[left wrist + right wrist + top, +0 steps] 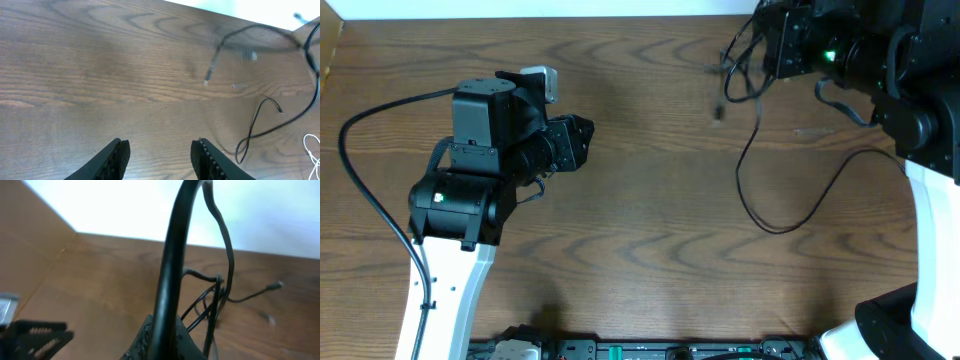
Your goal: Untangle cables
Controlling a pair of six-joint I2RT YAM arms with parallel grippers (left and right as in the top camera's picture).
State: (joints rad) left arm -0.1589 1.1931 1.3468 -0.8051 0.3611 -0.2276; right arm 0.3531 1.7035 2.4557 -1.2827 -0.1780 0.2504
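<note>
Your right claw (162, 341) is clenched on the black cable (760, 215) at the far right of the table (640, 250). The cable hangs from it and loops over the wood, with a plug end left of the claw. Your left claw (160, 155) is released, well apart from it. The white cable (312, 150) only shows at the left wrist view's right edge.
</note>
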